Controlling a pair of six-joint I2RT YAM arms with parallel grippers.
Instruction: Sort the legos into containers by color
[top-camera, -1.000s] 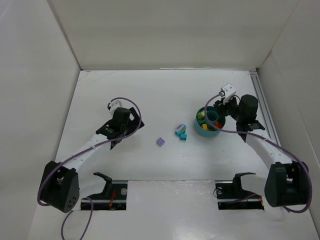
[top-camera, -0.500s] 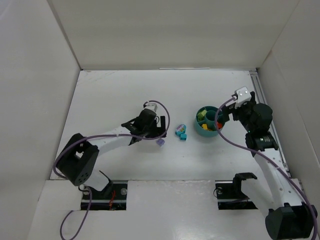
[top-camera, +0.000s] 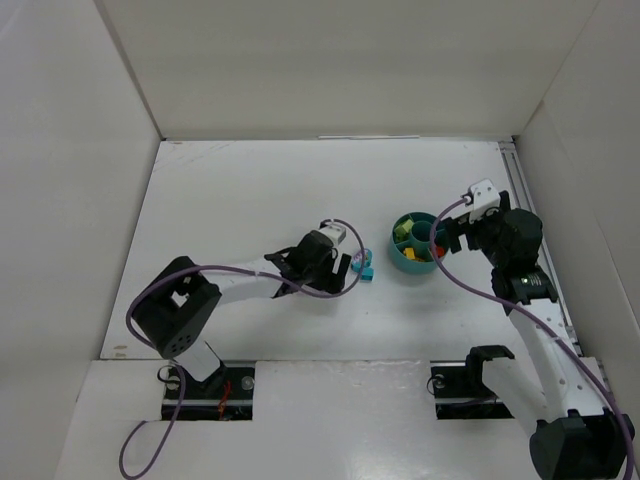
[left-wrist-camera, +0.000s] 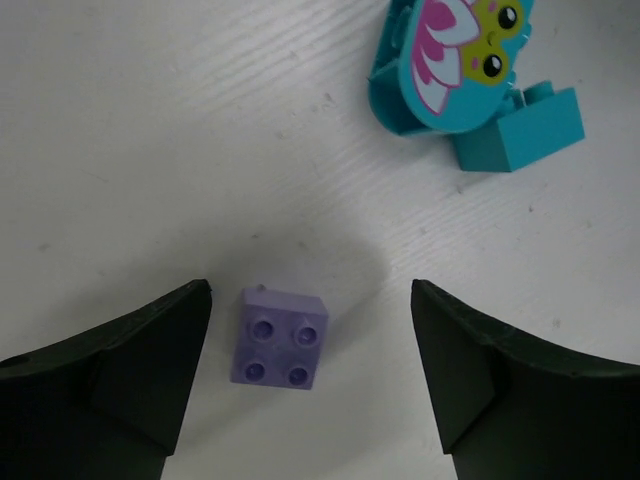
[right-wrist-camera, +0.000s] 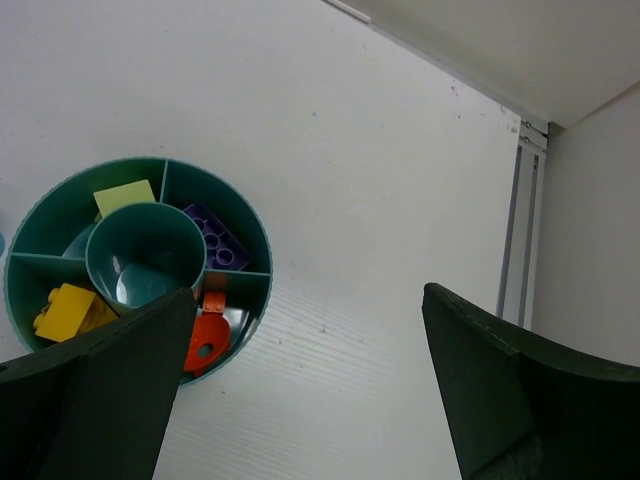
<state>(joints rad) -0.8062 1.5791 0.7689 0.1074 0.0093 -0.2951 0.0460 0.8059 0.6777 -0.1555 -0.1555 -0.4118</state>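
— Four studs in a square top the lavender brick (left-wrist-camera: 282, 338), a glossy little block lying flat on the white, faintly grained table (left-wrist-camera: 150, 120). Where are the claws?
— The left gripper (left-wrist-camera: 310, 290) is spread wide. One dark wedge-shaped finger is at the brick's 9 o'clock and one at its 3 o'clock, and neither touches it.
— What lies near it?
— At its 1 o'clock, well apart, a boxy cyan brick (left-wrist-camera: 520, 130) touches a teal round-topped piece (left-wrist-camera: 450, 60) printed with a pink-winged, big-eyed face.
— And the arm?
— From above, the left arm lies low, reaching from its base toward 2 o'clock, with its wrist over those loose bricks mid-table.
— The bowl?
— The round teal bowl (right-wrist-camera: 230, 190) sits at their 3 o'clock. It is smooth plastic with a centre cup (right-wrist-camera: 145, 255) and straight dividers. One compartment holds a lime tile (right-wrist-camera: 125, 197), the next a studded purple plate (right-wrist-camera: 215, 240), then a red-orange piece (right-wrist-camera: 205, 340) with a hole, then a yellow brick (right-wrist-camera: 65, 310).
— The right arm?
— It stands up from its base, elbow bent, wrist at the bowl's 3 o'clock. The right gripper (right-wrist-camera: 308, 290) gapes empty above the table beside the bowl.
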